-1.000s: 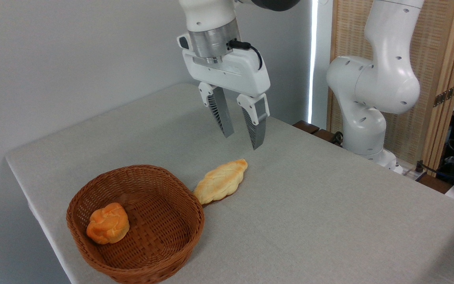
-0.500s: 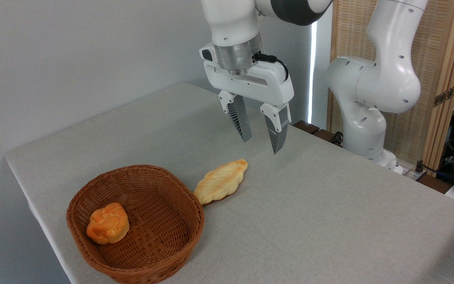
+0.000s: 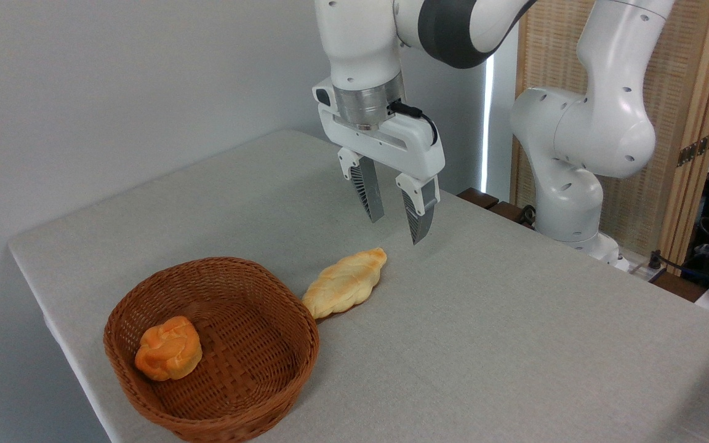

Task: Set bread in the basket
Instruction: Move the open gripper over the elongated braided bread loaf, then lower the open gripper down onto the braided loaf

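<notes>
Table (image 3: 514,344), one, covered in pale grey cloth. Basket (image 3: 250,403), one, round, shallow, brown wicker, standing near the table's front left corner. Bun (image 3: 168,355), one, small, round, orange, lying inside the basket against its left wall. Bread (image 3: 346,282), one, long, pale golden, braided, with tapered ends, lying flat on the cloth outside the basket; its near tip sits just beside the basket's right rim, whether touching cannot be told, and its far tip points up and to the right. Arm (image 3: 582,129), one, white with a dark joint band, its base standing at the table's far right edge. Gripper (image 3: 396,226), one, white body with two grey ribbed fingers (image 3: 368,195), pointing down, hovering above the table just beyond the bread's far tip, apart from it; jaws spread with a clear gap between them, nothing held. Cable (image 3: 413,114), one, black, looping at the gripper's wrist. Screen (image 3: 687,92), one, wood-framed with woven panels, behind the arm at right. No brand, label or writing can be read on any item.
</notes>
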Motion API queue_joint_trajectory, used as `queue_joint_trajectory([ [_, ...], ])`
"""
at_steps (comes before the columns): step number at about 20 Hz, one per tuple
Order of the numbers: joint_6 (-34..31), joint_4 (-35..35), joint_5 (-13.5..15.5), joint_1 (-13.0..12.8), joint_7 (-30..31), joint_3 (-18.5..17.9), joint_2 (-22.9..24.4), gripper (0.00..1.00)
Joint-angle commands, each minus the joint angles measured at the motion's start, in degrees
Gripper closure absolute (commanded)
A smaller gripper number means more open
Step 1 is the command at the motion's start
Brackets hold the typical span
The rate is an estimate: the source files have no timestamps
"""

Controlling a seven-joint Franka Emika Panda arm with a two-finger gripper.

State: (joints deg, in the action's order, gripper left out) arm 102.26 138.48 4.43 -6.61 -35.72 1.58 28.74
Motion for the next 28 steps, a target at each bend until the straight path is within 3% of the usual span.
queue_joint_trajectory([
  [1,2.5,2.7,0.8,-0.1,-0.6,1.6,1.2,0.00],
  [28,19.5,4.5,0.9,-0.3,-0.6,4.5,-8.5,0.00],
])
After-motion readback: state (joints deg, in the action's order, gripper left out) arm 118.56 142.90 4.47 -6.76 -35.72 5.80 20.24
